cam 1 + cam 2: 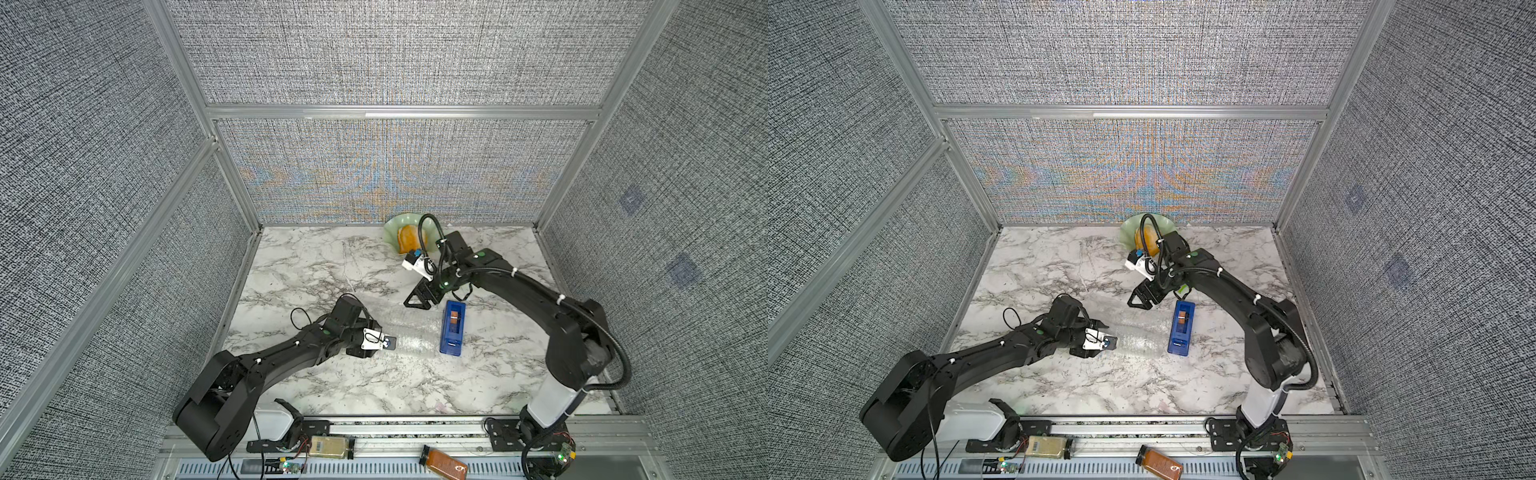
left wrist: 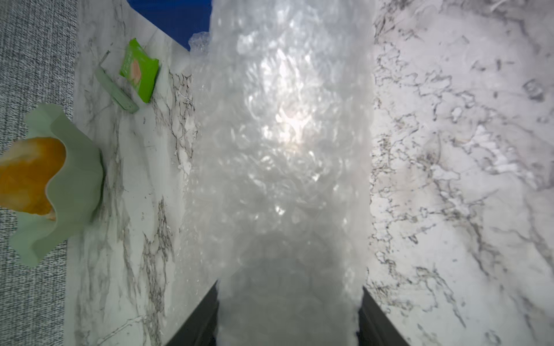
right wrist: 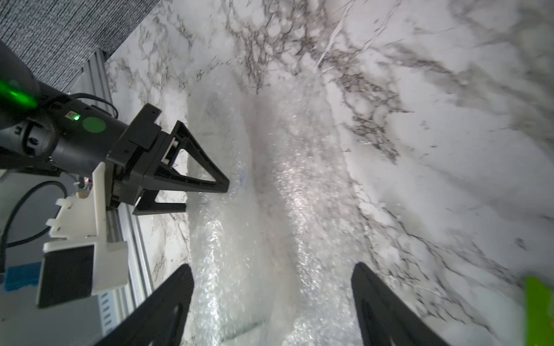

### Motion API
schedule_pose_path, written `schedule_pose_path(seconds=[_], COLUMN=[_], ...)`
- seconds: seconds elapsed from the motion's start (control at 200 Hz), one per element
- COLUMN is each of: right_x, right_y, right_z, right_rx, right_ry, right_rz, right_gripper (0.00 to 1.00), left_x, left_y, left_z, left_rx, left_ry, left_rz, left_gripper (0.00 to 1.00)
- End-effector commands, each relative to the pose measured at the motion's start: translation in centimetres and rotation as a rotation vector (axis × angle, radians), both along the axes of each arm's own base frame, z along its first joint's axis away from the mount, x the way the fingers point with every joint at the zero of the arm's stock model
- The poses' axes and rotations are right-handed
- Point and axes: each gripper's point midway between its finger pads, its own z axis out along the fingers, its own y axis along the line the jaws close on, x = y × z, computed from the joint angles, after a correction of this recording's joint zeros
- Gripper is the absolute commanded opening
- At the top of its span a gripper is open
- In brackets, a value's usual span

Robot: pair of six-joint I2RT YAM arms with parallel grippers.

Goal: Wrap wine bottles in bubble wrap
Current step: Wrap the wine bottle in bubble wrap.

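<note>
Bubble wrap (image 1: 411,332) lies rolled into a whitish, crinkly tube near the middle of the marble bench (image 1: 311,266), a little toward 6 o'clock, with its length running from 9 to 3 o'clock. The wine bottle cannot be made out for certain through the cloudy layers. A darker patch inside the roll in the left wrist view may be its cap.

Toward the roll's 9 o'clock end is the left pincer (image 1: 380,338). In its wrist view the two black fingers (image 2: 204,317) stand on either side of the tube. The wrap fills the gap between them edge to edge, so it seems to be gripping the roll there. The right wrist view shows the same pincer (image 3: 207,197) with its fingertips at the wrap's long side, partway along it.

The right pincer (image 1: 417,305) hovers at about 12 o'clock from the roll, near its 3 o'clock end. Its jaws are spread wide with nothing between them, and the wrap is spread out below it (image 3: 271,269).

A blue tape dispenser (image 1: 452,328) lies just beside the roll's 3 o'clock end, set crosswise to it. A small green packet (image 2: 139,70) lies on the bench farther toward 12 o'clock, half under the right arm in a top view (image 1: 1181,291). At the bench's 12 o'clock edge a pale green wavy bowl (image 1: 392,232) leans against the wall, with something orange (image 1: 405,241) inside. Off the bench at 6 o'clock, a brown-filled bottle (image 1: 442,462) lies on the rail.
</note>
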Motion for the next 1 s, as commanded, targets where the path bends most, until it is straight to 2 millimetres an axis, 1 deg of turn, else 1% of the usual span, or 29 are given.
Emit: schedule_pose_path(seconds=[0.0,0.035,0.11,0.15,0.2,0.275,0.36,0.41,0.45,0.5,0.55,0.575,0.585,0.6,0.68,0.685,0.79,0.835,0.91,0.99], right_x=[1.7,1.7,1.3,0.8,0.3,-0.9,-1.8,-2.3,-2.7,-3.1,-3.1,-2.8,-3.2,-3.4,-3.1,-3.1,-3.9,-4.5,-5.6,-7.1], right_y=[-1.6,-2.4,-4.1,-4.9,-5.3,-4.9,-4.7,-4.4,-4.1,-3.7,-3.6,-3.6,-3.9,-4.3,-5.8,-5.9,-7.7,-8.0,-8.4,-7.7], right_z=[1.4,1.6,1.5,0.8,-0.3,-2.2,-5.0,-5.9,-6.3,-5.9,-4.8,-3.6,-4.2,-4.3,-2.1,-2.2,0.0,0.3,0.0,-1.0], right_rx=[-0.009,-0.017,-0.026,-0.025,-0.004,0.006,-0.052,-0.082,-0.083,-0.05,0.004,0.032,0.022,0.016,0.023,0.018,0.027,0.014,-0.031,-0.083], right_ry=[-0.138,-0.172,-0.195,-0.177,-0.133,-0.043,0.08,0.142,0.159,0.13,0.072,0.023,0.023,0.007,-0.136,-0.14,-0.281,-0.331,-0.395,-0.412], right_rz=[-0.129,-0.168,-0.27,-0.321,-0.378,-0.374,-0.37,-0.357,-0.354,-0.355,-0.365,-0.37,-0.375,-0.384,-0.435,-0.436,-0.456,-0.451,-0.431,-0.377], right_gripper=[0.82,0.82,0.82,0.82,0.82,0.79,0.75,0.72,0.71,0.7,0.7,0.71,0.71,0.71,0.71,0.71,0.72,0.72,0.72,0.74], left_x=[-1.8,-2.0,-2.4,-2.6,-3.1,-3.6,-3.9,-3.9,-3.7,-3.6,-3.6,-3.7,-3.7,-3.7,-3.9,-4.0,-3.6,-3.5,-3.2,-3.0], left_y=[0.4,0.4,0.2,0.1,0.0,-0.3,-0.7,-0.9,-1.1,-1.4,-1.6,-1.6,-1.6,-1.7,-1.9,-1.9,-2.3,-2.3,-2.2,-2.0], left_z=[-0.4,-0.4,-0.3,-0.4,-0.7,-1.1,-1.5,-1.8,-1.9,-2.1,-2.3,-2.5,-2.6,-2.6,-3.2,-3.3,-3.6,-3.6,-3.7,-3.7], left_rx=[0.017,0.021,0.023,0.03,0.046,0.06,0.078,0.099,0.116,0.14,0.159,0.17,0.174,0.178,0.204,0.205,0.227,0.24,0.262,0.272], left_ry=[0.152,0.166,0.189,0.194,0.2,0.215,0.251,0.281,0.304,0.334,0.369,0.388,0.396,0.404,0.452,0.454,0.509,0.528,0.54,0.534], left_rz=[0.03,0.029,0.016,0.003,-0.015,-0.036,-0.046,-0.038,-0.027,-0.017,-0.011,-0.009,-0.008,-0.007,-0.001,-0.001,0.048,0.065,0.084,0.096], left_gripper=[0.37,0.37,0.37,0.37,0.37,0.37,0.37,0.37,0.37,0.38,0.38,0.38,0.38,0.38,0.38,0.38,0.4,0.41,0.46,0.51])
